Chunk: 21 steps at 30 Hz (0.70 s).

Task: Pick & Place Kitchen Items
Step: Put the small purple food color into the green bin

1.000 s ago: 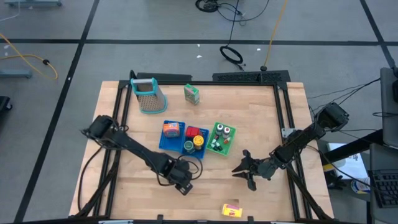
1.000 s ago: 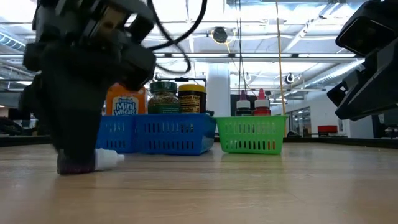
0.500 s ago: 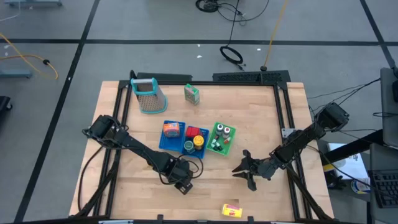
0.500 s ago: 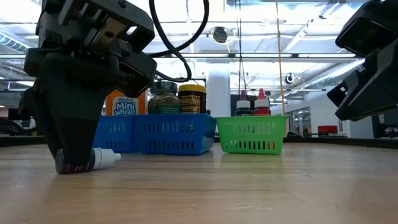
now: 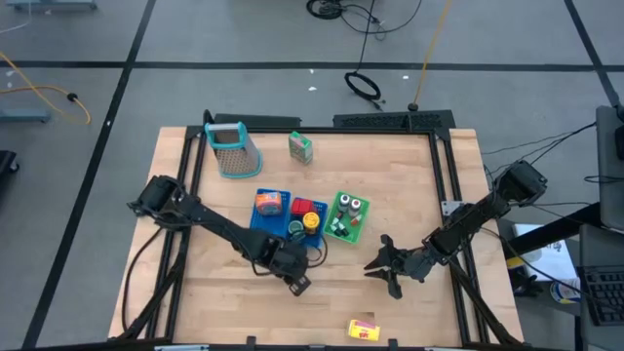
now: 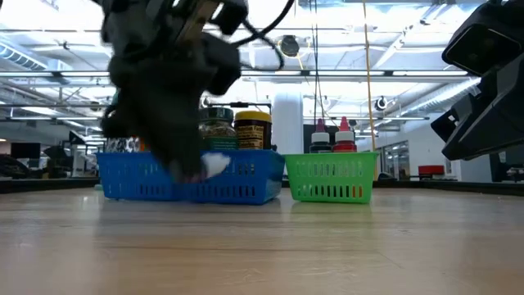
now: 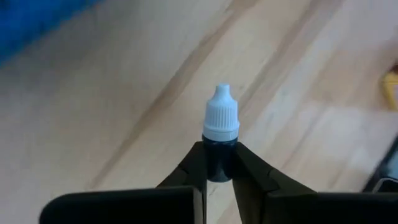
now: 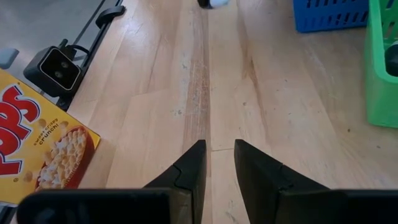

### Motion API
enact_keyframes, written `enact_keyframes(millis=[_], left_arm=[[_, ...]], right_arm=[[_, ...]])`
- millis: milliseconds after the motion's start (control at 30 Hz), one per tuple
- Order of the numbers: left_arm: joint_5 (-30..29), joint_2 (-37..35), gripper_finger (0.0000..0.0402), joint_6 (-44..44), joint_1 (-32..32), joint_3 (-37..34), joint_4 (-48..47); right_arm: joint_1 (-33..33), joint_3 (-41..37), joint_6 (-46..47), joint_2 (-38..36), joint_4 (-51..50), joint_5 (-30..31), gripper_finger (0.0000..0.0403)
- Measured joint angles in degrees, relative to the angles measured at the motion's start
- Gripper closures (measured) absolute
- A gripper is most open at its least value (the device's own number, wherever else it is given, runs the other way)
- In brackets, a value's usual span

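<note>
A small dark dropper bottle (image 7: 220, 140) with a white ribbed cap is held off the table, cap pointing away from the wrist. A green carton (image 5: 300, 147) stands near the far edge. An orange packet (image 5: 268, 203), a red can (image 5: 303, 207) and a yellow-lidded jar (image 5: 310, 221) are contained in the blue tray. Two light-capped bottles (image 5: 350, 205) are seated in the green tray. A yellow box (image 5: 363, 330) lies flat by the near edge.

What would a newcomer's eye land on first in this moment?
Probably the left gripper, shut on a small dark dropper bottle with a white cap and held above the wood, just in front of the blue basket. Next, the green basket of bottles beside it. The right gripper waits empty over the table's right half, a yellow cereal box nearby.
</note>
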Motion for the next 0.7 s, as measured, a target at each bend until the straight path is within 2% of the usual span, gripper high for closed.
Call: enact_keyframes(millis=[267,467,700], left_arm=[[-0.3,-0.2,0.0373,14.2,5.4,8.6,0.2],[-0.7,-0.2,0.0364,22.6,10.6,14.6,0.1],[-0.4,-0.3,0.0367,27.6,16.3,15.9,0.1]], right_arm=[[0.0,0.0,0.0,0.0,0.0,0.0,0.0328],[0.0,0.0,0.0,0.0,0.0,0.0,0.0328],[0.0,0.0,-0.2,0.0,0.0,0.0,0.0328]])
